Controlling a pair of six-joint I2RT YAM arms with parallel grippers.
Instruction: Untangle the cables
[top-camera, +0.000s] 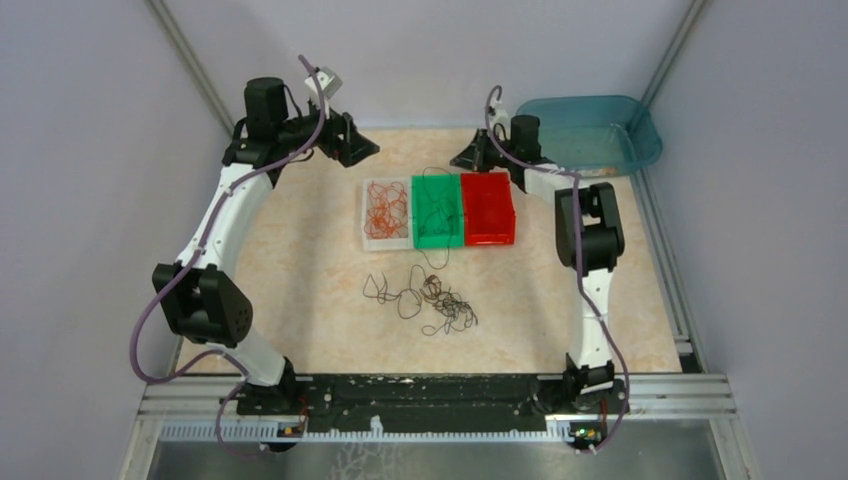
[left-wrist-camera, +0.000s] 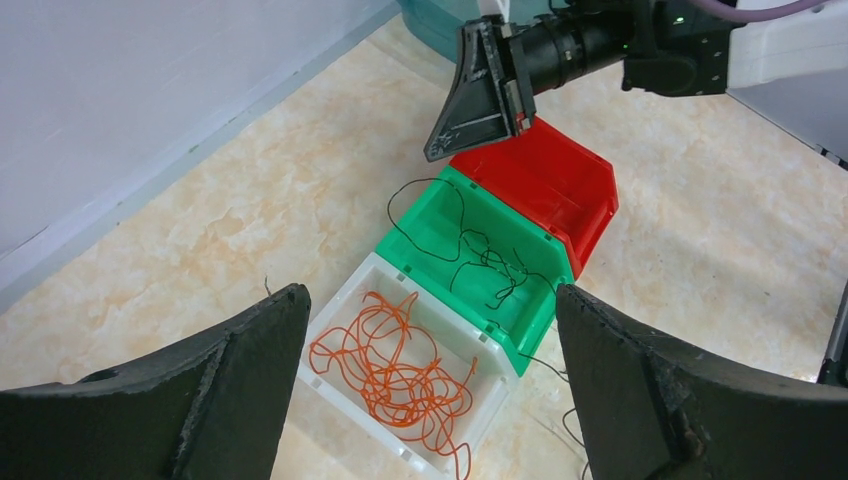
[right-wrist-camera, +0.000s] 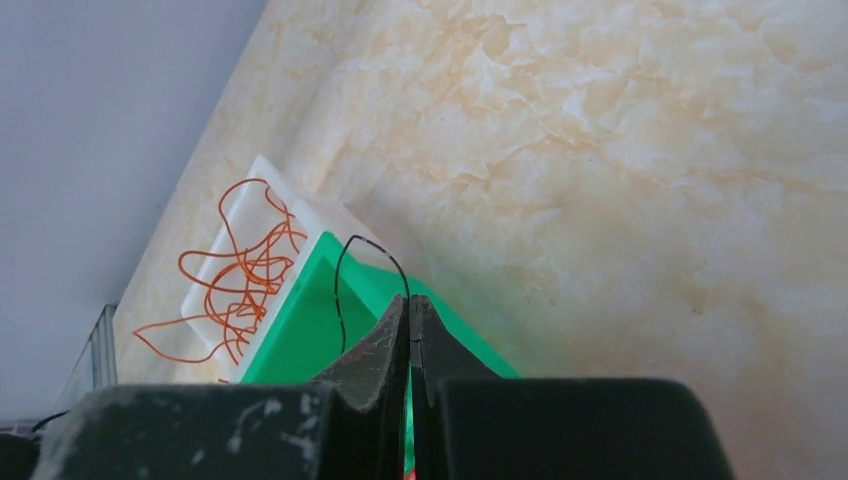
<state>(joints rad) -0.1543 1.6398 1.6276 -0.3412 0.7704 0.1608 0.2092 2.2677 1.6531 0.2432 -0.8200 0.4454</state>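
Jaws of right gripper clenched, holding nothing, a hair-thin black cable beyond the tips. It arches out of, then drops back into green bin below. On left gripper jaws wide, released, empty. Curly orange cables heaped in white bin beneath it. Mixed tangle on table, well apart from both, sprawled sideways.

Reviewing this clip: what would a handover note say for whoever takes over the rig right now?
Left gripper: open, empty, above the white bin.
Right gripper: shut over the green bin, a black cable beyond its tips; not gripped.
Orange cables lie in the white bin, black ones in the green; red bin looks empty.
To do: the tangled pile on the table.
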